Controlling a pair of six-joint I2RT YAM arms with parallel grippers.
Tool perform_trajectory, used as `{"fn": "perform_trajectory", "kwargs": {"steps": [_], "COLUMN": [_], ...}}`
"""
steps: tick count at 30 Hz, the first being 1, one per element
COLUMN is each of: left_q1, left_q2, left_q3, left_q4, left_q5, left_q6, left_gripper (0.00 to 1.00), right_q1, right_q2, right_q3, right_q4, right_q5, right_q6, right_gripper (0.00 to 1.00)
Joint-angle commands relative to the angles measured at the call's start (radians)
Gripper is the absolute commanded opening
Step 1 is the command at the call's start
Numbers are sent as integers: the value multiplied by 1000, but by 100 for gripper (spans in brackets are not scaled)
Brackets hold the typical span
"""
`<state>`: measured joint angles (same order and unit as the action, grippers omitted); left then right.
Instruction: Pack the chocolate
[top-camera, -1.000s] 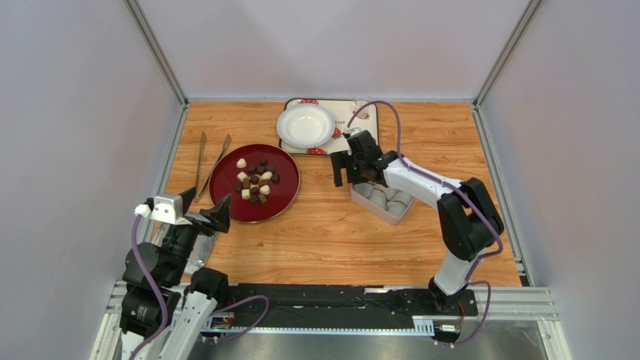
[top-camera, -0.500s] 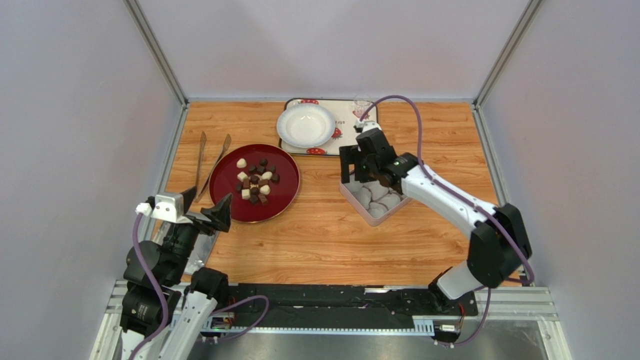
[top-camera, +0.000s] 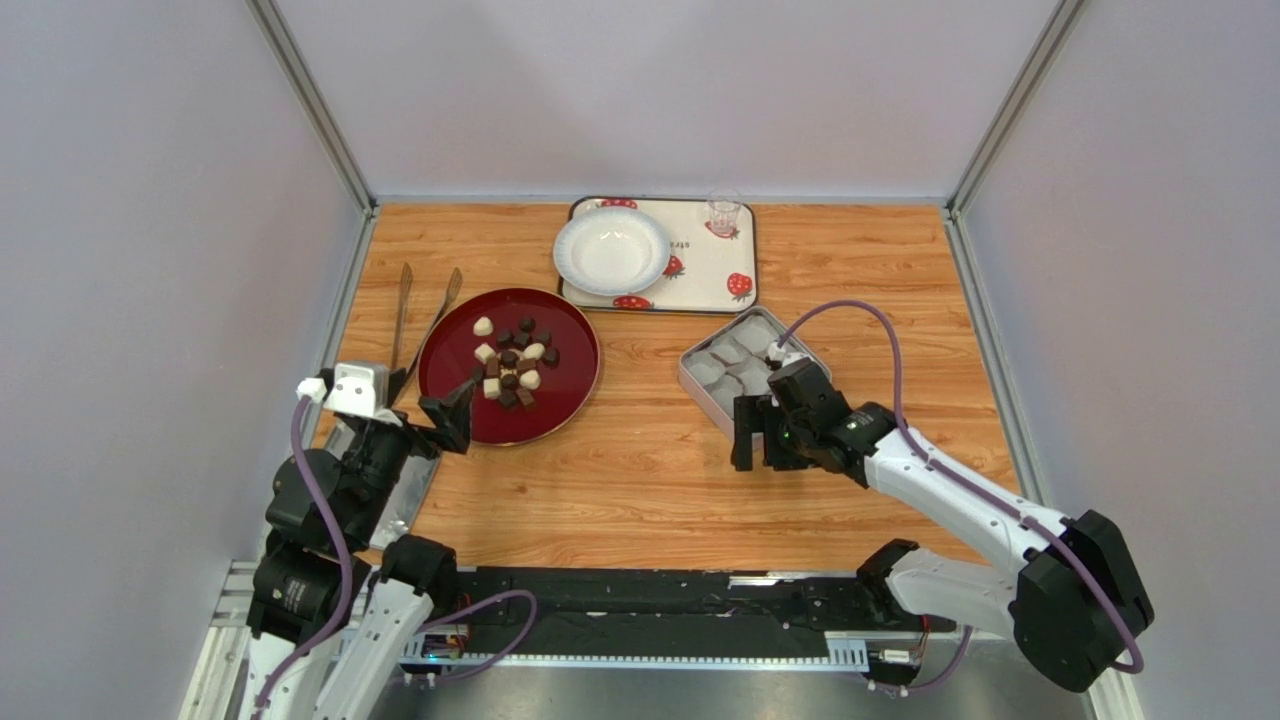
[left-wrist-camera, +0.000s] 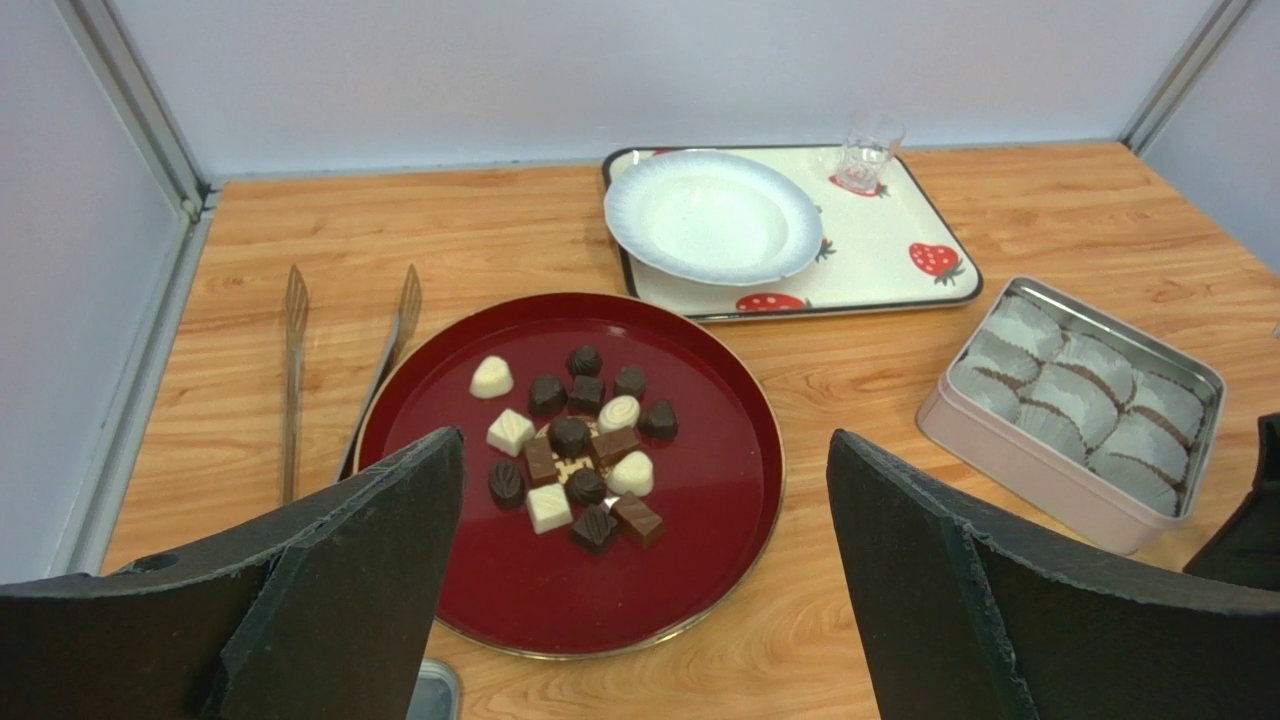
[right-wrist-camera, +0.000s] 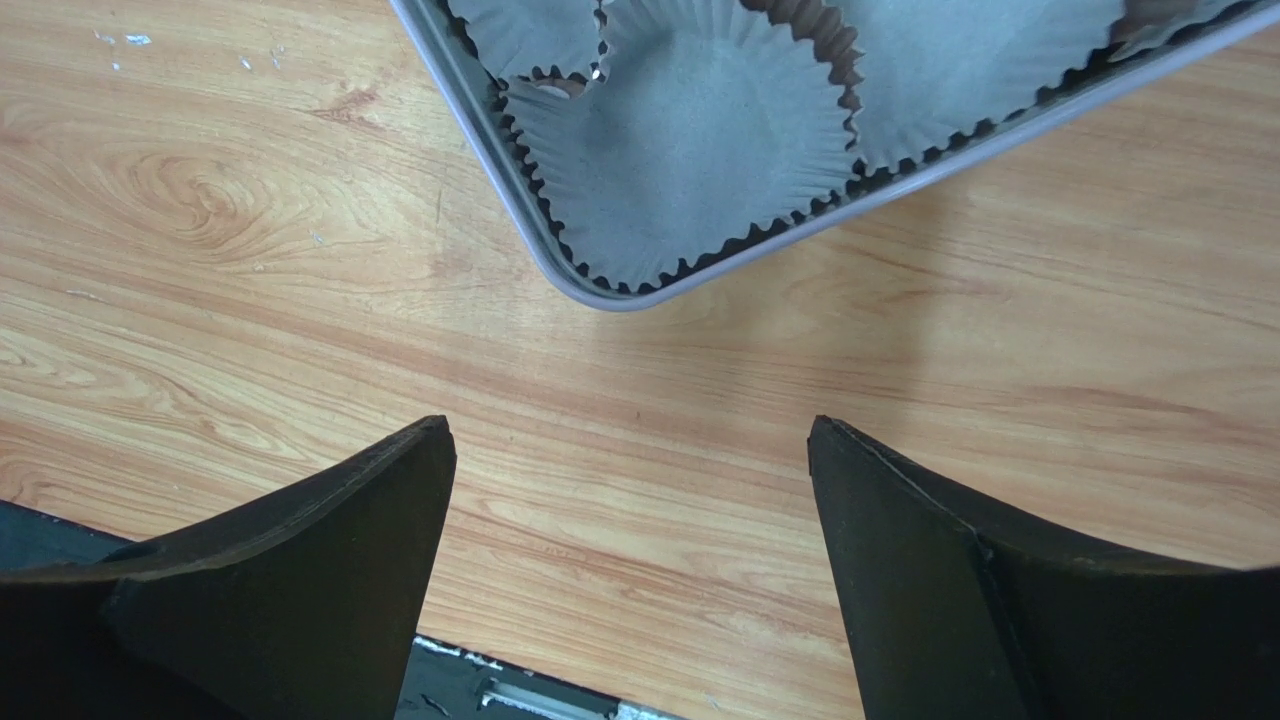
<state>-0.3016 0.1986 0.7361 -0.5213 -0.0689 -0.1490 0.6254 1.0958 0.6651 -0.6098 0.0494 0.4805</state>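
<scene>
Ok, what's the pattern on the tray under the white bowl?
The tray is cream with red strawberries, clearest in the left wrist view.

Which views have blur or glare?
Top external: even light, sharp, no glare. Left wrist: chocolates sharp, faint sheen on the red plate. Right wrist: cups and wood grain crisp, soft shadow beside the tin.

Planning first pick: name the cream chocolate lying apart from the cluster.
The cream piece nearest the tongs, at the red plate's far-left; the others sit among neighbours.
</scene>
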Motion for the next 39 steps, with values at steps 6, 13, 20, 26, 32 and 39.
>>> {"fn": "perform_trajectory", "kwargs": {"steps": [6,13,20,26,32,39], "left_q1": [-4,-4,-4,-4,-4,-4], "left_q2": [33,74,199,297,375,456], "left_q3": [25,23,48,63,68,88], "left_q4": [4,9,12,37,76,81], "left_q5": [-22,-39,-29,-5,29,57], "left_q6": [23,-1,-34,-72,-98,-96], "left_gripper": [98,98,98,98,98,98], "right_q1": [2,-3,-102,-203,-363,-389], "right_q2": [55,73,88,128,156,165], "right_q3": [-38,7,-4,14,27,93], "right_q4": [255,226,291,358,429,363], "right_q5": [-65,102,38,-25,-160,-89], "right_q6": [-31,-46,-69,-76,-19,21], "right_gripper": [92,95,96,98,97,97]}}
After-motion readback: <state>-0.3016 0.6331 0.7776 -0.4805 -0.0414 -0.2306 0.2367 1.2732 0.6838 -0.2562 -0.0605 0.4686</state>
